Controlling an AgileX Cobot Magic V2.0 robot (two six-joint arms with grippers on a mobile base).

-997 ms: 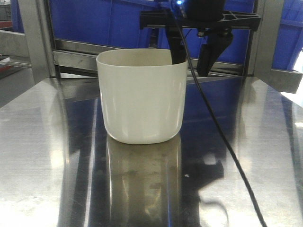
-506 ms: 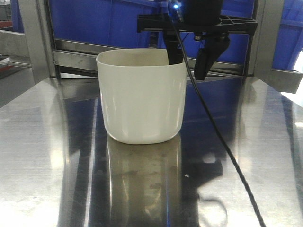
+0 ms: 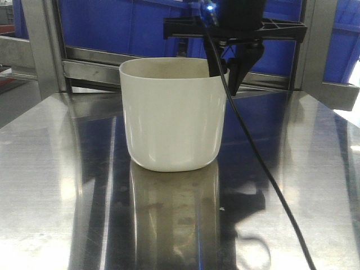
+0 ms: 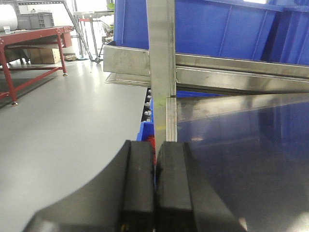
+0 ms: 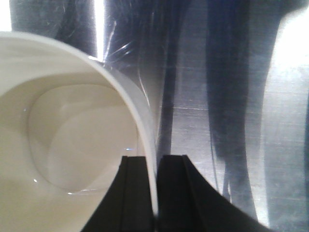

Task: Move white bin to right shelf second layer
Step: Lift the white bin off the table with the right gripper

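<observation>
In the front-facing view, the glossy cream-white plastic bin with its rounded-square rim is standing upright on the flat shiny steel tabletop, near the middle. The black right gripper is reaching down over the bin's far right corner, one finger inside the rim and the other outside, pinching the wall. A thin black cable is trailing from it across the tabletop towards the lower right. Large blue rectangular plastic crates are sitting behind a steel frame.

In the left wrist view, the black left gripper is holding its jaws pressed together with nothing between them. It is hanging beside the tabletop's edge, facing an upright steel post, with a grey floor to one side.

In the right wrist view, the right gripper is clamping the bin's thin wall between its two black fingers, the bin's hollow inside showing on the left and the tabletop on the right.
</observation>
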